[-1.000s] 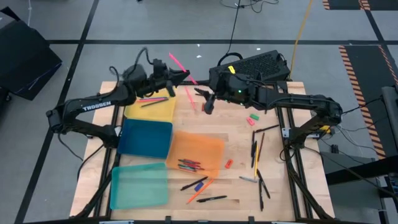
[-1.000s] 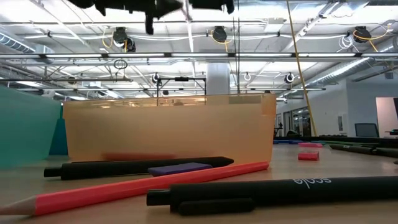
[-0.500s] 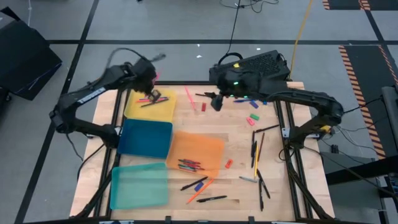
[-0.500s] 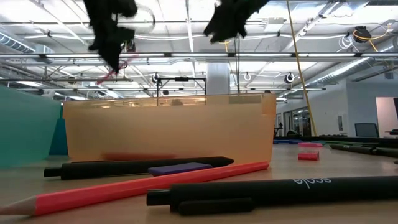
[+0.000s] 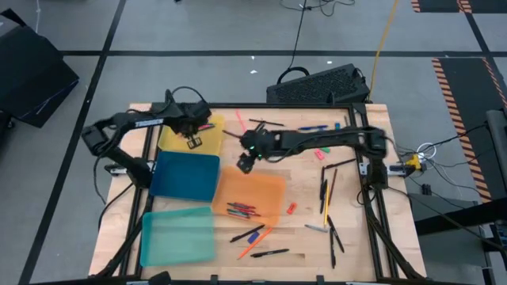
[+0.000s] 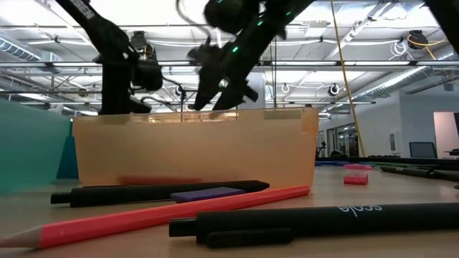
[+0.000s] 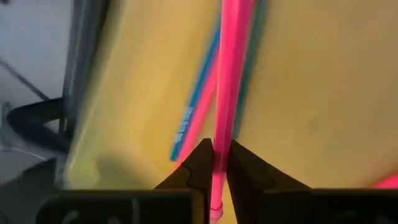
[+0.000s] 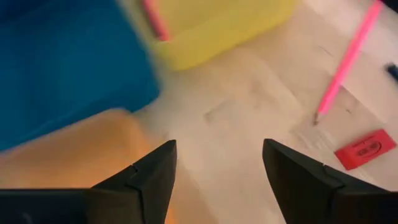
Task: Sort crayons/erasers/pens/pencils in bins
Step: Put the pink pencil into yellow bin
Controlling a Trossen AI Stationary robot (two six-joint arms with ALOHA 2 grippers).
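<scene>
Looking straight down, the left gripper (image 5: 192,139) sits over the yellow bin (image 5: 209,144), where a pencil or two already lie, while the right gripper (image 5: 245,162) hangs between that bin and the orange bin (image 5: 268,190), which holds a few pens and other sticks. The blue bin (image 5: 186,176) and teal bin (image 5: 176,236) look bare, so by my reckoning the job is under halfway: a pink pencil (image 5: 241,125), erasers (image 5: 321,152), a crayon (image 5: 291,208) and several pens (image 5: 325,194) lie loose on the table (image 5: 305,178), with more sticks just beside the orange bin's near edge. At table height, the orange bin (image 6: 193,147) fills the middle, both arms showing dark above it, and pens (image 6: 158,192) plus a red pencil (image 6: 172,213) lie in front, unsorted. Through the left wrist camera, the left gripper (image 7: 220,165) is clenched on a pink pencil (image 7: 230,74) over the yellow bin (image 7: 311,93), not yet let go. Through the right wrist camera, the right gripper (image 8: 219,169) is spread wide and empty above bare table (image 8: 249,106), with a pink pencil (image 8: 348,59) and a red eraser (image 8: 364,149) nearby.
</scene>
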